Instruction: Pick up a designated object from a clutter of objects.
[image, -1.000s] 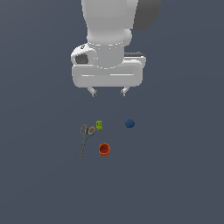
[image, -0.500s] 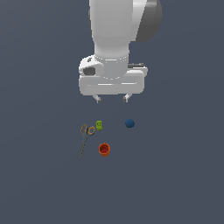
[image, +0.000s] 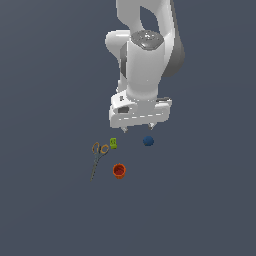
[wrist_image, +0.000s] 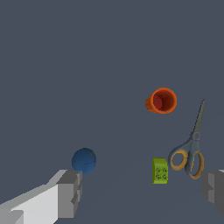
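Over the last second the arm has swung toward the exterior view's right and dropped lower, so the claw (image: 137, 129) now hangs just above the clutter, spread wide and holding nothing. That puts it close to the dark blue ball (image: 148, 141), which sits on the grey desk (image: 210, 200) apart from the other items; in the wrist view the ball (wrist_image: 84, 160) lies just beside one finger (wrist_image: 70, 193) rather than between the two, so a small sideways correction looks needed before descending. The lime-green block (image: 113, 143) is the nearest neighbour, lying between the fingers in the wrist view and next to the orange-handled scissors (image: 98, 156). The orange-red cup (image: 119, 171) stands further off. Nothing touches the ball, so only the block risks being nudged.
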